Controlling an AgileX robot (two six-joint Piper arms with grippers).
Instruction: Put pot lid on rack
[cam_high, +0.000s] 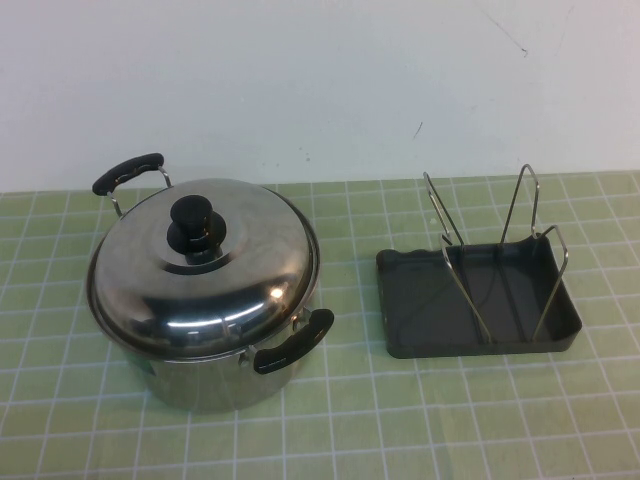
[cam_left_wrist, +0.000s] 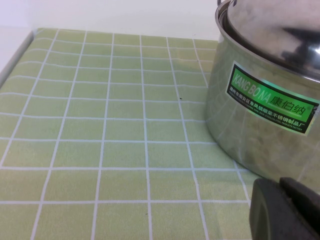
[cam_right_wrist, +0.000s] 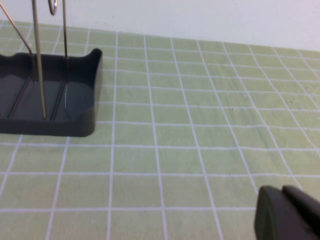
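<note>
- Left gripper (cam_left_wrist: 286, 207): only a dark tip shows, cut off at the frame corner just beside the pot (cam_left_wrist: 260, 120); fingers pressed together, holding nothing.
- Right gripper (cam_right_wrist: 287, 212): likewise cut off, pressed together, apart from the rack (cam_right_wrist: 60, 100).
- One pot lid (cam_high: 205, 265) sits on the one pot, hiding its inside.
- One rack (cam_high: 480, 300), with several wire loops, stands right of the pot on the green checked cloth (cam_high: 400, 420).

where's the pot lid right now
In the high view the pot lid sits closed on the steel pot at table left, with the rack to its right.
</note>
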